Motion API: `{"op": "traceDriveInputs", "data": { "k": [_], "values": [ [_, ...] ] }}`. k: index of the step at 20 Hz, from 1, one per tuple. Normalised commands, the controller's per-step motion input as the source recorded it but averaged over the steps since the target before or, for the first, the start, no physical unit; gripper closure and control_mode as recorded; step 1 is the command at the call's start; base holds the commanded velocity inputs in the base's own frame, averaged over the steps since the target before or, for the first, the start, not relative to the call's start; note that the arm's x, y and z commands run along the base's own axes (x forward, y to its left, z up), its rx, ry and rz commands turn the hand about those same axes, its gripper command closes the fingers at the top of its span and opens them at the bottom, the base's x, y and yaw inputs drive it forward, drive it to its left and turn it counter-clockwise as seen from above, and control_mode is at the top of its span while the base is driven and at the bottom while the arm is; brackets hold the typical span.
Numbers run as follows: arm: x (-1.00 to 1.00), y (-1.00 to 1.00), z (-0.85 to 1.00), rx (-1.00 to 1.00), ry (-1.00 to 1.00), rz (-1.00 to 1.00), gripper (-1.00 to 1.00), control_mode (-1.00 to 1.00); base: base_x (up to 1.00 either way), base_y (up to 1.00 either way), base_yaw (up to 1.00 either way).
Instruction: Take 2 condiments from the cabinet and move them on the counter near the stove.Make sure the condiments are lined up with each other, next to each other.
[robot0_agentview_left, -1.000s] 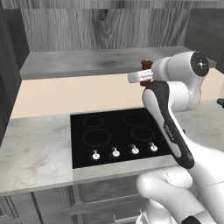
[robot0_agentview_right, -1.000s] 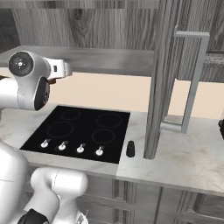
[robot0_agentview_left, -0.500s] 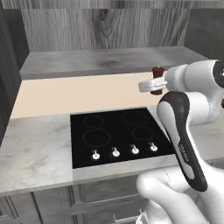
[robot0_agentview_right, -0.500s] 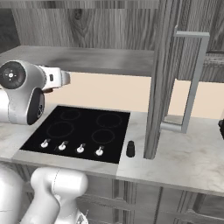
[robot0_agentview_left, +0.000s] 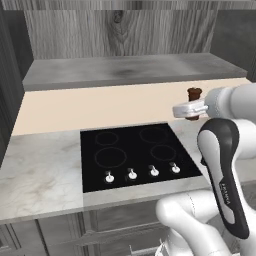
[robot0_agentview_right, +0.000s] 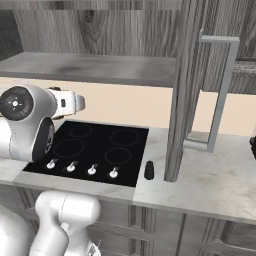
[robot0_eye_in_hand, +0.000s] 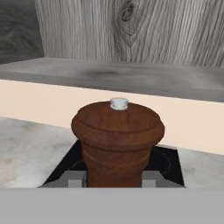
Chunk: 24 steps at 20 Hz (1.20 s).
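Note:
My gripper (robot0_agentview_left: 192, 110) is shut on the reddish-brown wooden condiment (robot0_agentview_left: 194, 93) and holds it upright in the air in front of the black stove's rear edge, between its rear corners. In the hand view the condiment (robot0_eye_in_hand: 117, 140) stands between the two fingertips (robot0_eye_in_hand: 75, 178), its white top knob up. The black condiment (robot0_agentview_right: 148, 170) stands on the marbled counter (robot0_agentview_right: 210, 180) just right of the stove (robot0_agentview_right: 95, 147), near the front edge. Behind lies the grey shelf of the cabinet (robot0_agentview_left: 125, 70).
An open cabinet door (robot0_agentview_right: 182, 90) with a long metal handle (robot0_agentview_right: 220, 95) hangs in the air above the counter right of the stove, nearer the camera than the black condiment. A beige backsplash runs under the shelf. The counter (robot0_agentview_left: 40, 170) continues left of the stove.
The arm has swung to the right and a little down, away from the cabinet shelf, carrying the brown condiment. The black condiment has not moved.

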Motion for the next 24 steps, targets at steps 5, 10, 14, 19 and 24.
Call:
{"op": "traceDriveInputs", "data": {
  "k": [5,10,14,19,24],
  "values": [
    [-0.23,-0.29,-0.2,0.0,0.02,0.0,1.0,-1.0,0.0,0.0,0.0],
    [-0.18,-0.33,-0.19,0.0,0.01,0.0,1.0,-1.0,0.0,0.0,0.0],
    [-0.15,-0.33,-0.18,0.0,0.0,0.0,1.0,-1.0,0.0,0.0,0.0],
    [-0.1,-0.29,-0.18,0.0,0.0,0.0,1.0,-1.0,0.0,0.0,0.0],
    [-0.09,-0.27,-0.2,0.0,0.0,0.0,1.0,-1.0,0.0,0.0,0.0]
  ]
}}
